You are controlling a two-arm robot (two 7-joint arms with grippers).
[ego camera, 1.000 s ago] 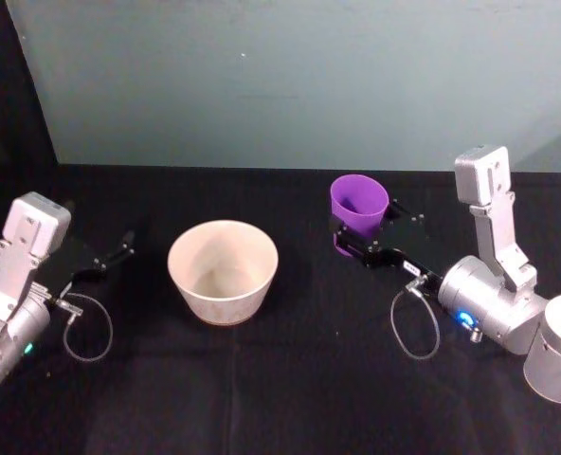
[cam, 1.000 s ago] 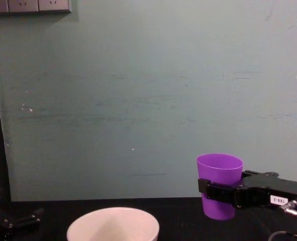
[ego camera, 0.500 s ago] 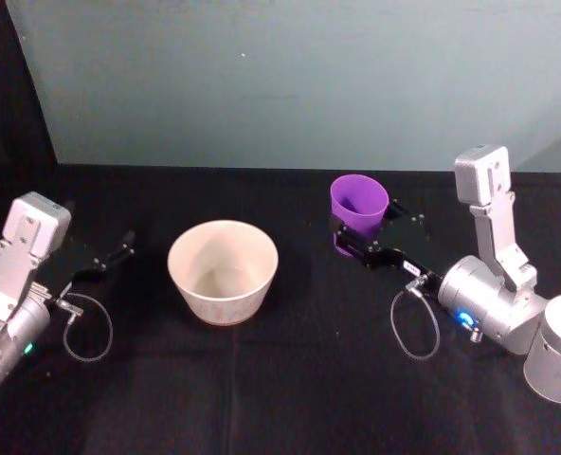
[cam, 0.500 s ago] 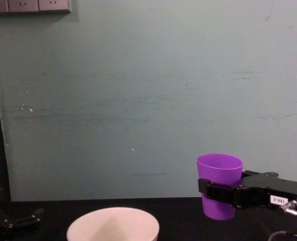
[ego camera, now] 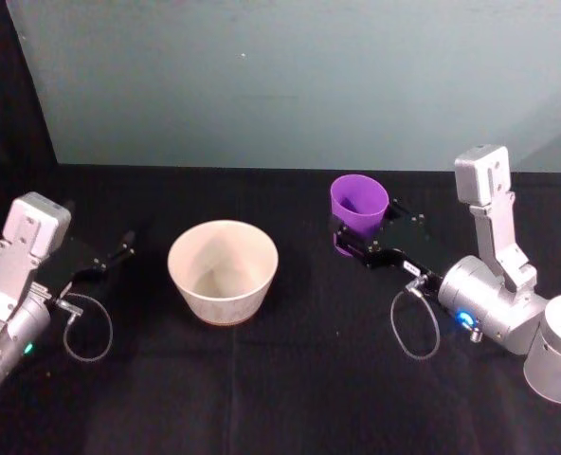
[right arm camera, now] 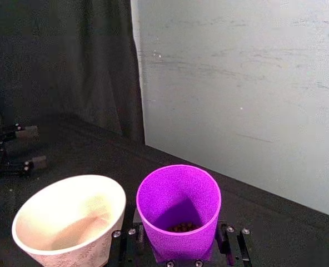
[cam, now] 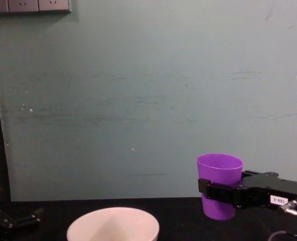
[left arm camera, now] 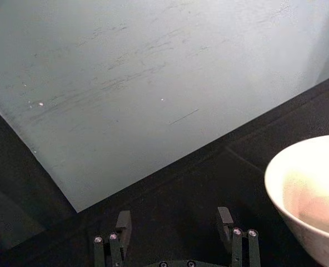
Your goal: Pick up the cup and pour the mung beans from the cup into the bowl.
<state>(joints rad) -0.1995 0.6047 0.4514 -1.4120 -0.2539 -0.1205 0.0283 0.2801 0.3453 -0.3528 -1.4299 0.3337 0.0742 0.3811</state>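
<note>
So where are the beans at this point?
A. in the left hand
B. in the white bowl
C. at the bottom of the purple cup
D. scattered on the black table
C: small dark beans lie at the bottom of the cup, which the right hand holds upright beside the bowl; the bowl looks empty.

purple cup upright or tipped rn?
Upright: the purple cup has its mouth up, mung beans at its bottom, right gripper clamped round it; left gripper idles open, left of the white bowl.

Silver-grey arms (ego camera: 494, 248); black fingers (left arm camera: 224, 218), silver screws (left arm camera: 236, 231); looped grey cables (ego camera: 412, 332); blue light (ego camera: 464, 318); white label (cam: 276, 199).
</note>
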